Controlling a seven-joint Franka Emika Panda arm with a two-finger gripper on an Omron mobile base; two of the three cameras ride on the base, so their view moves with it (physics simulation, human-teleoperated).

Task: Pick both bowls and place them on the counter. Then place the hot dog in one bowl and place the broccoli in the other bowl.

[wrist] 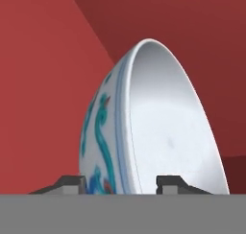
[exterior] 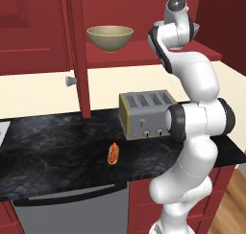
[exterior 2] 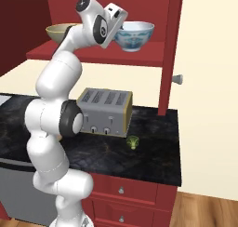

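Note:
The white bowl with blue pattern (exterior 2: 137, 35) stands on the red shelf (exterior 2: 93, 54). My gripper (exterior 2: 119, 34) reaches it from the left. In the hand view its rim runs between my fingertips, one on the patterned outside and one on the pale inside, but the gripper (wrist: 121, 182) is still open around the white bowl's rim. The olive-tan bowl (exterior: 110, 36) sits further left on the same shelf (exterior: 144, 53), partly behind my arm in the right base view (exterior 2: 58, 31). The hot dog (exterior: 113, 153) lies on the black counter (exterior: 48, 151). The broccoli (exterior 2: 133, 142) lies on the counter (exterior 2: 158, 147) right of the toaster.
A silver toaster (exterior: 146, 114) (exterior 2: 104, 112) stands on the counter under the shelf. Open red cabinet doors (exterior: 79, 51) (exterior 2: 169, 49) with round knobs flank the shelf opening. The counter ends at the right near the wooden floor.

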